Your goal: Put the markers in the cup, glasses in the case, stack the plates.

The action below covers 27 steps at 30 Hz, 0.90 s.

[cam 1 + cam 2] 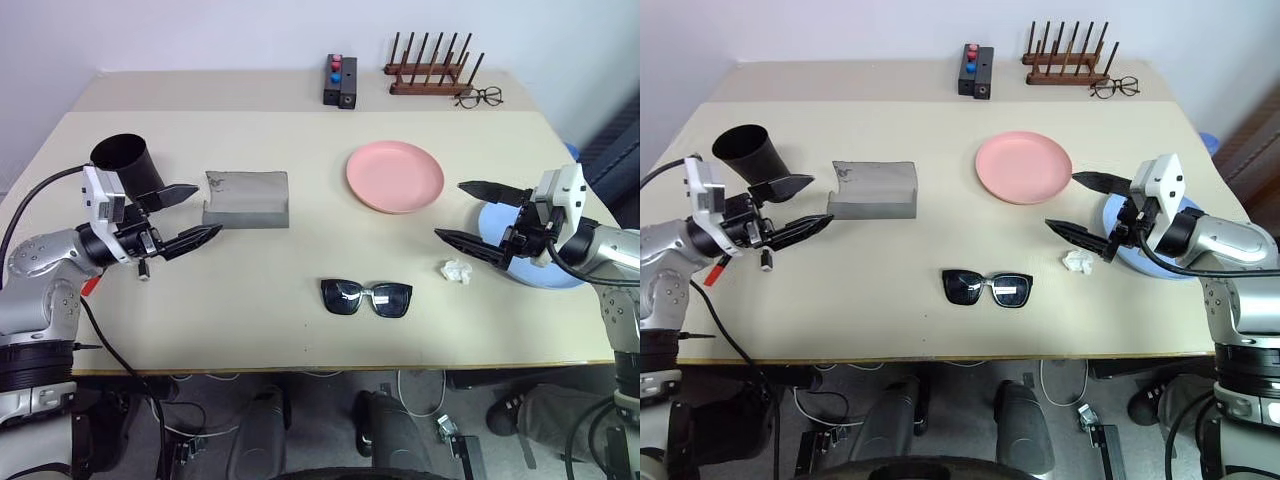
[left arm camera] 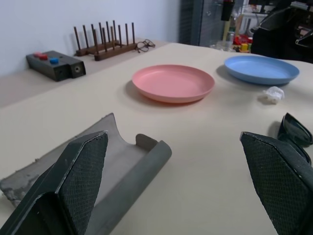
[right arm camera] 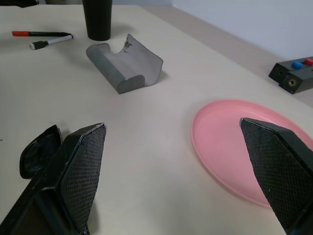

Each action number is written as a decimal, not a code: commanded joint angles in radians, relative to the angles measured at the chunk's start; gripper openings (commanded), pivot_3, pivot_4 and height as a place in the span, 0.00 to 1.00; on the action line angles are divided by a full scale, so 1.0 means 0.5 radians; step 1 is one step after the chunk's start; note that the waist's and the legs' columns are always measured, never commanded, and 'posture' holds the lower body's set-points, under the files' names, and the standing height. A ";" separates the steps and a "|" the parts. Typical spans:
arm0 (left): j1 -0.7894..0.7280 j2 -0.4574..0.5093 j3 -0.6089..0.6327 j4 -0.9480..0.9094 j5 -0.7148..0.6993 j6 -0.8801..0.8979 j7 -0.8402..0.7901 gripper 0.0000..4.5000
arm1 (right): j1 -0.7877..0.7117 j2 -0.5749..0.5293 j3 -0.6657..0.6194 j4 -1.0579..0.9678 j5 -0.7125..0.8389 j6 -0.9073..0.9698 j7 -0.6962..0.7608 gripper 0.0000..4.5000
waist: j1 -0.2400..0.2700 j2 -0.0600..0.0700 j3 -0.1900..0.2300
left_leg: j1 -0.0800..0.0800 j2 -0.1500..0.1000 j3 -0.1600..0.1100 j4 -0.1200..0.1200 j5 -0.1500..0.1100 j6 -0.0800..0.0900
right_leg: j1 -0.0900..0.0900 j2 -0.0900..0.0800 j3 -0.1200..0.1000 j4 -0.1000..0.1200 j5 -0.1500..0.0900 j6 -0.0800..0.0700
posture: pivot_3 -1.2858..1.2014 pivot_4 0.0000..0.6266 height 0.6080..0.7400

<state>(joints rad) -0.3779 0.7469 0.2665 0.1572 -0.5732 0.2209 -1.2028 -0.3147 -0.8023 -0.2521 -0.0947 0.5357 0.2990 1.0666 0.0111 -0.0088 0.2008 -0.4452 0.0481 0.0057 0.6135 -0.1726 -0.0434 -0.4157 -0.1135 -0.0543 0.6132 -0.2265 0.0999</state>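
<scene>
The beige table (image 1: 300, 300) spans most of the head view. At right of centre in the upper half lies the salmon pink plate (image 1: 394, 176), bare; the light blue plate (image 2: 261, 69) sits well apart at the right edge, partly behind the right gripper (image 1: 478, 218), whose two black fingers stand wide apart, holding nothing. At the left edge, the left gripper (image 1: 190, 215) likewise has its fingers spread wide and empty, its tips just beside the grey case (image 1: 246, 198), which lies open left of centre. The black cup (image 1: 128, 163) stands upright at upper left, behind that gripper. The black sunglasses (image 1: 366, 297) lie folded, low in the middle of the frame. Along the top edge sit a wooden peg rack (image 1: 430, 70), a black box with red and blue buttons (image 1: 340, 80), and thin clear spectacles (image 1: 480, 97). Two markers, a red-capped one (image 3: 40, 34) and a white one with a black cap (image 3: 51, 42), lie side by side next to the cup. A small crumpled white scrap (image 1: 456, 271) rests beside the blue plate.
</scene>
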 commanded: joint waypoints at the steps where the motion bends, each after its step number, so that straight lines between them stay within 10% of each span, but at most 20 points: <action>1: -0.058 0.030 0.022 0.019 0.009 -0.042 -0.036 1.00 | 0.016 -0.007 -0.062 -0.089 0.028 -0.027 -0.017 0.99 | 0.001 0.000 0.000 | 0.000 0.000 0.000 0.000 0.000 0.000 | 0.000 0.000 0.000 0.000 0.000 0.000 | 0.52 0.24 1.00; 27: 0.174 0.265 0.269 -0.162 0.082 0.336 0.472 1.00 | -0.210 0.221 0.249 -0.031 -0.006 -0.079 0.018 0.99 | -0.001 0.000 0.000 | 0.000 0.002 0.000 0.000 0.000 0.000 | 0.000 0.000 0.000 0.002 0.000 0.000 | 0.52 0.24 1.00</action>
<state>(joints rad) -0.2864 0.8490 0.3600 0.0811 -0.5391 0.3693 -0.9840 -0.3909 -0.6994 -0.1252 -0.0729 0.5283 0.2655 1.0850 0.0108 -0.0091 0.2009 -0.4451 0.0489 0.0062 0.6134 -0.1726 -0.0436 -0.4162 -0.1134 -0.0542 0.6141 -0.2265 0.0999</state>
